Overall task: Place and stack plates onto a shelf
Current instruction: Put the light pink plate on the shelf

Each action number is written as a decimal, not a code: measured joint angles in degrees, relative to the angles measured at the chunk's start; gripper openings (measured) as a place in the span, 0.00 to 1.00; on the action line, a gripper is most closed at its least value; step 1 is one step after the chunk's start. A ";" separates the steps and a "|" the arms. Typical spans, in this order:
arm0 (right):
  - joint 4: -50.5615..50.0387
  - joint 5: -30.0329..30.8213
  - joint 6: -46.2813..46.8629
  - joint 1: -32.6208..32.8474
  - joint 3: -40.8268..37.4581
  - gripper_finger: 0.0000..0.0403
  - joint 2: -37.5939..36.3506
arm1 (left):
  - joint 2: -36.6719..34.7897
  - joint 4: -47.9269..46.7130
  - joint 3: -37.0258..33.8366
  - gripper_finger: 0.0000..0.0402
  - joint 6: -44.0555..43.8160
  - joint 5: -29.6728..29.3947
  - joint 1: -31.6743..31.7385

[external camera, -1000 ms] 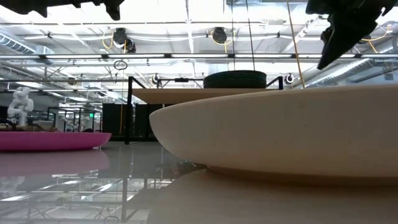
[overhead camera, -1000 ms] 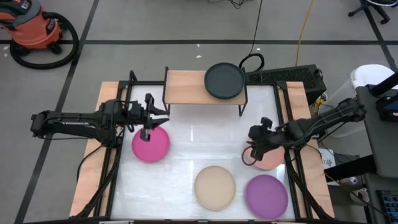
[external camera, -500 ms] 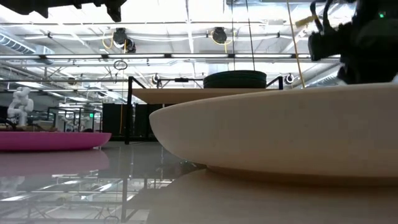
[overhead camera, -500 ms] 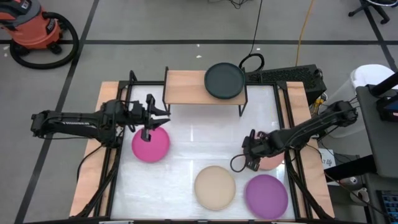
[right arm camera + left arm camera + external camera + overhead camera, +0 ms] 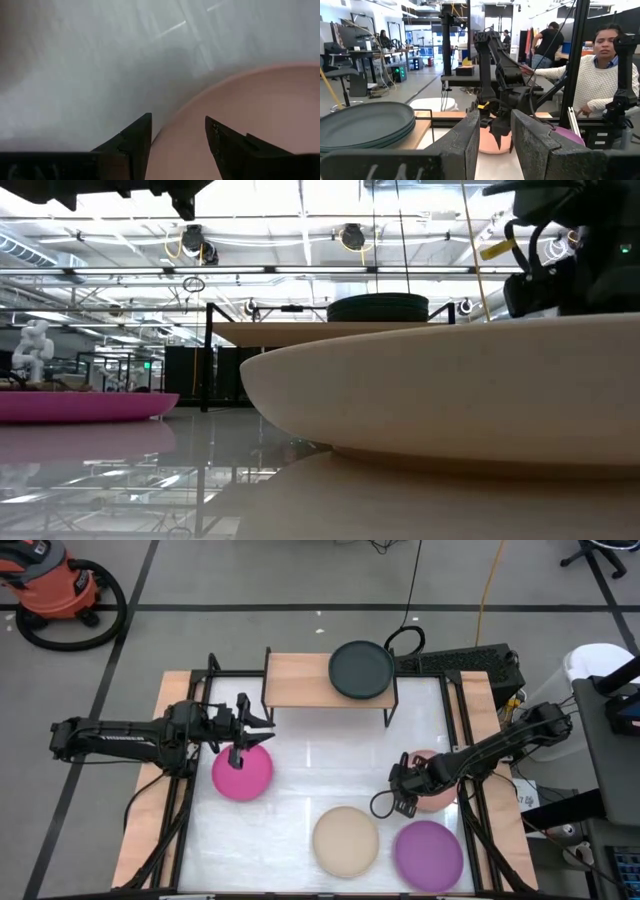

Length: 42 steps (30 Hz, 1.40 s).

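While beige plate (image 5: 346,841) and purple plate (image 5: 428,855) lie nearest, right gripper (image 5: 403,790) sits low at salmon plate's (image 5: 436,796) left rim, fingers parted, gripping nothing. Left gripper (image 5: 256,730), open and empty, hovers above magenta plate (image 5: 242,774). Far: dark plates (image 5: 362,670) on shelf (image 5: 296,680), right end.

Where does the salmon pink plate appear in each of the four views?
High view: salmon pink plate at right, partly under the right end effector.
Low view: not visible; the beige plate blocks it.
Left wrist view: low centre, behind the right arm.
Right wrist view: fills the lower right.
Shared landmark: the right end effector at its rim.
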 joint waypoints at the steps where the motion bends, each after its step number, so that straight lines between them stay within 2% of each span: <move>1: 0.16 0.69 0.02 0.00 -0.29 0.41 0.00 | 0.00 -0.07 0.00 0.29 0.00 0.03 -0.14; 7: 0.59 0.71 -0.11 -0.11 -1.19 0.30 -0.09 | 0.02 -0.44 0.00 0.29 0.02 0.05 -0.86; 13: -0.82 0.64 -3.14 -0.09 -1.21 0.07 -0.28 | 0.01 -0.42 0.00 0.29 0.02 0.03 -0.97; 15: -1.16 1.35 -3.92 -0.13 -0.49 0.02 -0.39 | 0.01 -0.44 0.00 0.29 0.02 0.03 -0.97; 21: -5.87 1.78 -4.56 -0.11 3.90 0.01 -0.32 | 0.01 -1.57 0.02 0.29 -1.30 0.01 -0.97; 30: -12.52 4.71 -9.46 0.05 18.98 0.00 -0.28 | 0.00 -1.66 0.02 0.29 -2.86 0.01 -0.95; 36: -7.89 6.79 -15.60 0.00 28.72 0.00 -0.35 | -0.11 -2.66 0.02 0.29 -2.97 0.01 -0.95; 42: 2.22 8.23 -26.25 -1.12 31.91 0.00 -0.35 | -2.47 -5.25 0.04 0.29 -1.20 -0.14 -0.90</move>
